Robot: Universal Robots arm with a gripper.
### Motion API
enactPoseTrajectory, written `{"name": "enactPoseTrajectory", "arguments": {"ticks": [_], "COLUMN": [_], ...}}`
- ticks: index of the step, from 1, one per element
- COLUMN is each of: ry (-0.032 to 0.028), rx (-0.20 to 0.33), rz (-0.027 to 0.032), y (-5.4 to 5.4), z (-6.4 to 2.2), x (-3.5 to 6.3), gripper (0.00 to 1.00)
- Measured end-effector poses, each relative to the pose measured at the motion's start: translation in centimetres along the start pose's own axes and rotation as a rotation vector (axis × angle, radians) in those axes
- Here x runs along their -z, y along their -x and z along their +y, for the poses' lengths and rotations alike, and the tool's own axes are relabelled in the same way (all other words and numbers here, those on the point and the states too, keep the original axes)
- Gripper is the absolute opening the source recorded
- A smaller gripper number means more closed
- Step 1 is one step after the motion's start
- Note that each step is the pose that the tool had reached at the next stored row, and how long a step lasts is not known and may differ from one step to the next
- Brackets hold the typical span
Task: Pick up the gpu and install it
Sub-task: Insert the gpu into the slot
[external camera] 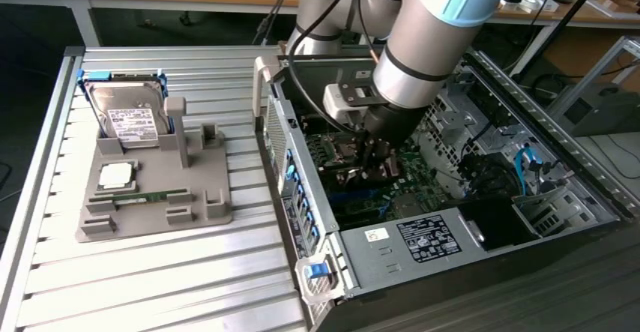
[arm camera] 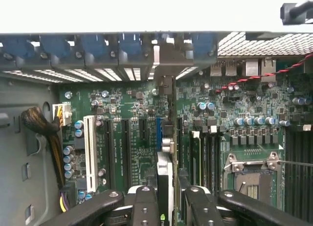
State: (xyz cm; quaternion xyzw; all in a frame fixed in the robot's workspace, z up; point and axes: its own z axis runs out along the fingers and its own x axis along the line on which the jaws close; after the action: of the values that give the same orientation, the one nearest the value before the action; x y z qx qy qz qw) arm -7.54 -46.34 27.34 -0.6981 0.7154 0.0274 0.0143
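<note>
The end effector is down inside the open computer case, its two fingers pinching the gpu edge-on, so that in the wrist view the card runs as a thin strip straight away from the camera toward the case's rear wall. Gripping it by its upper edge, upright, looks chosen so the lower connector edge can meet an expansion slot on the motherboard; the card sits over the blue slot, with the longer dark slots and the white slot just beside it. Its far end lines up with the row of bracket openings with blue latches at the back of the case, which is where the metal end bracket would have to seat.

In the exterior view the arm leans over the case and covers the end effector's tip and most of the card, so whether the card's edge already touches the slot I cannot tell. The fan face and the bracket are not readable from either view.

On the bench beside the case, a grey fixture holds a hard drive standing up, a processor and a green memory stick, laid out apart for easy picking.
</note>
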Motion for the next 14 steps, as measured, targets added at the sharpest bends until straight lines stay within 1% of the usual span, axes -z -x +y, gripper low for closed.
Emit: {"name": "enactPoseTrajectory", "arguments": {"ticks": [1, 2, 3, 5, 7, 8, 10, 11, 13, 14], "ry": [0.0001, 0.0002, 0.0, 0.0003, 0.0016, 0.0035, 0.0057, 0.0059, 0.0057, 0.0055], "rx": [0.0, 0.0, 0.0, 0.0, -0.001, -0.001, -0.001, -0.001, -0.001, -0.001], "rz": [0.0, 0.0015, 0.0061, 0.0075, 0.0077, 0.0078, 0.0082, 0.0088, 0.0161, 0.0217], "y": [0.0, 0.0, 0.0, 0.0, 0.0, 0.0, 0.0, 0.1, 0.1, 0.1], "z": [0.01, 0.02, 0.02, -0.09, -0.76, -1.33, -1.93, -2.01, -2.08, -2.09], "x": [0.0, 0.0, 0.04, 0.13, 0.18, 0.2, 0.26, 0.36, 1.15, 1.45], "gripper": [0.27, 0.27, 0.27, 0.27, 0.27, 0.27, 0.27, 0.27, 0.27, 0.27]}}
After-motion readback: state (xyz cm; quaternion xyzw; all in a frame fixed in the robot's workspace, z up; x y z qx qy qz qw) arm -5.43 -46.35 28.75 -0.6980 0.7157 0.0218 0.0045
